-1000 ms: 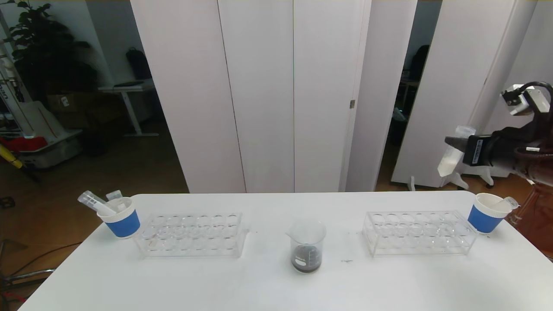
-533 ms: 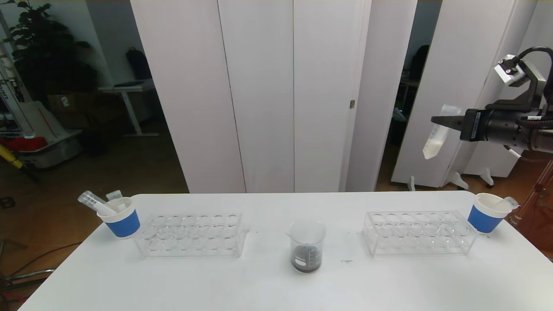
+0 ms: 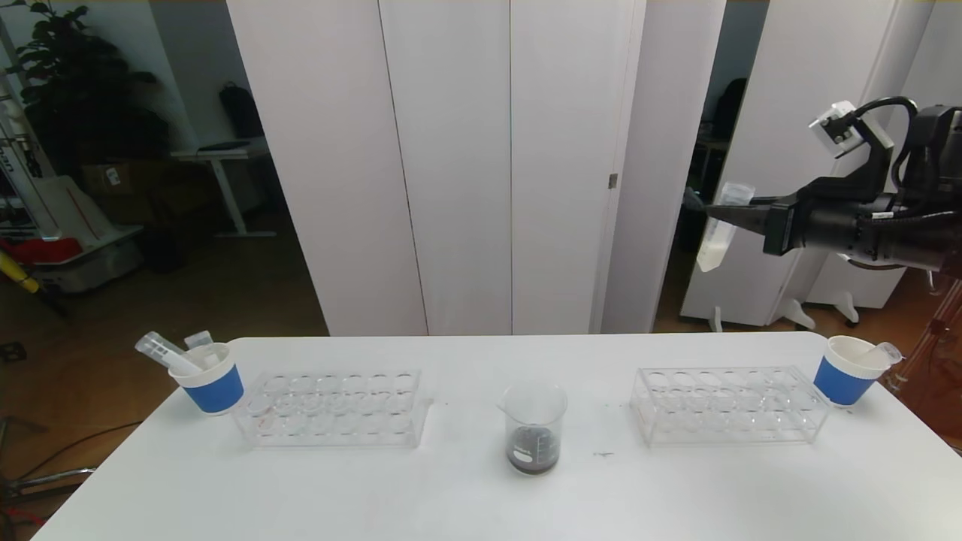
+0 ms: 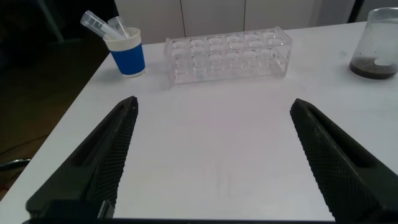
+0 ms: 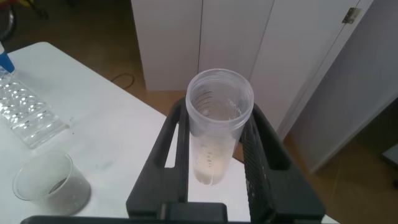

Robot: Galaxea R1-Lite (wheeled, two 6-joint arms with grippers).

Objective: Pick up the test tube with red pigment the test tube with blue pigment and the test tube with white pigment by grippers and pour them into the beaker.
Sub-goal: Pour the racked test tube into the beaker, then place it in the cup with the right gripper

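Note:
My right gripper point(image 3: 727, 212) is shut on the test tube with white pigment point(image 3: 716, 239) and holds it nearly upright, high above the table's back right; in the right wrist view the tube point(image 5: 216, 124) sits between the fingers, cream-white liquid in its lower part. The beaker point(image 3: 534, 427) stands at the table's middle with dark liquid at its bottom; it also shows in the right wrist view point(image 5: 50, 182) and the left wrist view point(image 4: 379, 43). My left gripper point(image 4: 214, 134) is open and empty over bare table. No blue or red tube shows.
Two clear empty racks stand left point(image 3: 334, 407) and right point(image 3: 727, 404) of the beaker. A blue-sleeved paper cup point(image 3: 211, 381) with empty tubes is at the far left; another cup point(image 3: 849, 371) is at the far right by the table edge.
My right gripper has risen and moved left toward the table's middle with the white tube. The left arm has not moved.

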